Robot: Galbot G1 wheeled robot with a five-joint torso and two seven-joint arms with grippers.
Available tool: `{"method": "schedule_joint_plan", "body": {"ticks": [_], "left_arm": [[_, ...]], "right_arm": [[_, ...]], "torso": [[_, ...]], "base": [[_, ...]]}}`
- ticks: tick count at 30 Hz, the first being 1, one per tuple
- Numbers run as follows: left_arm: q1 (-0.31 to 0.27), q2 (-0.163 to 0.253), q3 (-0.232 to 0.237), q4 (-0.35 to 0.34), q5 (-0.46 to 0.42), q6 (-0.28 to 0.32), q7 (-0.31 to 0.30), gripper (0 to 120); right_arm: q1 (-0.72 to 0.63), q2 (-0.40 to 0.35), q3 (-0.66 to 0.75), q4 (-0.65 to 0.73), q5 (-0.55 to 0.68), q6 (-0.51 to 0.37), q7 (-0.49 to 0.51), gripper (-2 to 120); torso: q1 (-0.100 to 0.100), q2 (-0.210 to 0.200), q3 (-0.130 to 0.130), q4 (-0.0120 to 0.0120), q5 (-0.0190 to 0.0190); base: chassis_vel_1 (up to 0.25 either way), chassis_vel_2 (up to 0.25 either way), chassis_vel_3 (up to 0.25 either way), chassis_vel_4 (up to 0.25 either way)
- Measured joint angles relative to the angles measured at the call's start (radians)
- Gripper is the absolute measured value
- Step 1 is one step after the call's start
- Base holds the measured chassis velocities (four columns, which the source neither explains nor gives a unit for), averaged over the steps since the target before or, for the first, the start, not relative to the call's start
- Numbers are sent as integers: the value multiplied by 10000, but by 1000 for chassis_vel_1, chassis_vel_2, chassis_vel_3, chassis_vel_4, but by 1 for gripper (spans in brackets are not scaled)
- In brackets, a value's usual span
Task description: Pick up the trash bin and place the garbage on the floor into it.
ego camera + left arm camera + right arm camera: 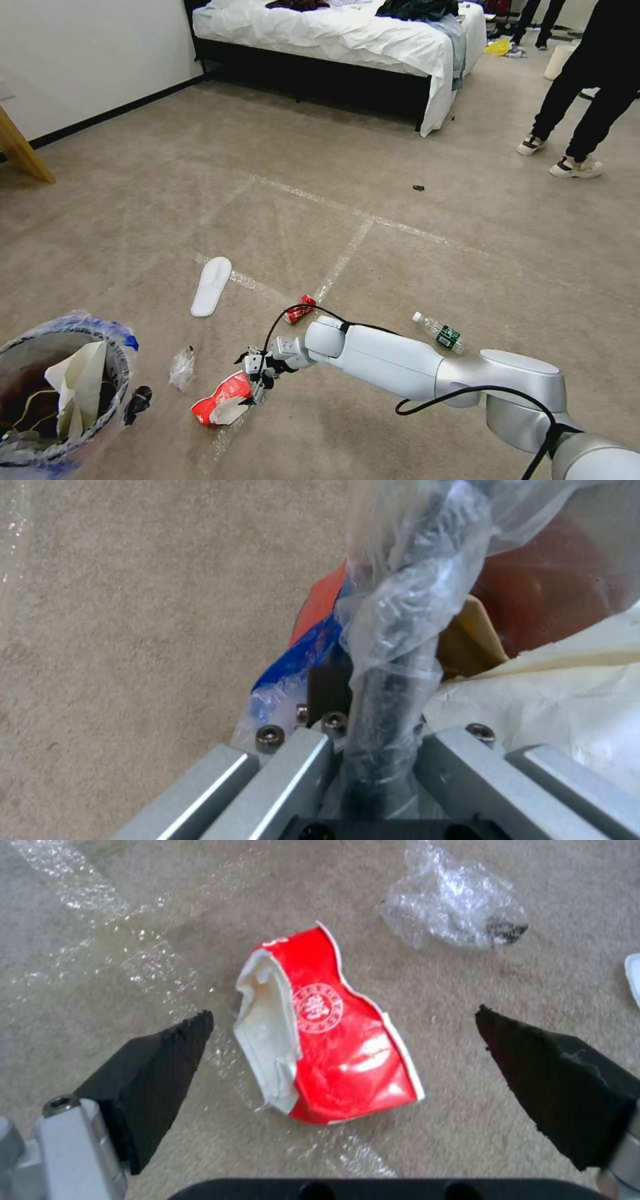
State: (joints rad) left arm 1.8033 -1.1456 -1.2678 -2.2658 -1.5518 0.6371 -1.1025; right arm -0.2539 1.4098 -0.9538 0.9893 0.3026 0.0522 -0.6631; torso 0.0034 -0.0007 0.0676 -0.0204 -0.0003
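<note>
Carpeted floor (400,200) under my spread-wide right hand (343,1060): crushed cup (327,1050) lying lengthwise between its fingers; left hand (373,740) gripping the trash bin (40,413).

The round red trash bin lined with crinkly clear plastic (60,400) is cut off by the head view's lower left corner, so its near side and base stay unseen. A small dark scrap (419,188) on the taupe carpet floor (167,220) is too small to identify. In the left wrist view, bunched clear liner shows above the left gripper's metal fingers.
</note>
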Motion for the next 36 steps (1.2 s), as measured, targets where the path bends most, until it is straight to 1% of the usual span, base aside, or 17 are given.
{"method": "schedule_joint_plan", "body": {"ticks": [1, 3, 7, 10, 16, 20, 36], "left_arm": [[0, 0, 0, 0, 0, 0, 0, 0], [-6, -30, 49, 9, 49, -1, 8, 0], [-25, -30, 88, 11, 65, -7, 14, 0], [-30, -24, 120, 23, 76, -13, 16, 0], [-37, -8, 160, 28, 89, -19, 25, 0], [-93, -27, 265, 28, 150, -30, 26, 0], [-147, -91, 382, -35, 240, -41, 43, 0]], "right_arm": [[0, 0, 0, 0, 0, 0, 0, 100], [30, 279, 118, -441, -13, 215, -166, 100], [37, 481, 184, -780, -105, 395, -250, 100], [37, 768, 275, -1315, -172, 606, -339, 100], [12, 1166, 512, -1884, -162, 741, -439, 100], [-12, 1326, 529, -1938, -175, 754, -478, 100], [-235, 1642, 423, -2101, -344, 793, -784, 100]], "torso": [[0, 0, 0, 0, 0], [0, 0, 0, 0, 0], [0, -1, 0, 0, 0], [0, -1, 0, 0, 0], [0, 0, 0, 1, 0], [0, 0, 0, 0, 0], [0, 0, 0, 0, 0]], "base": [[0, 0, 0, 0], [0, 0, 0, 0], [0, 0, 0, 0], [0, 0, 0, 0], [0, 0, 0, 0], [0, 0, 0, 0], [0, 0, 0, 0]]}}
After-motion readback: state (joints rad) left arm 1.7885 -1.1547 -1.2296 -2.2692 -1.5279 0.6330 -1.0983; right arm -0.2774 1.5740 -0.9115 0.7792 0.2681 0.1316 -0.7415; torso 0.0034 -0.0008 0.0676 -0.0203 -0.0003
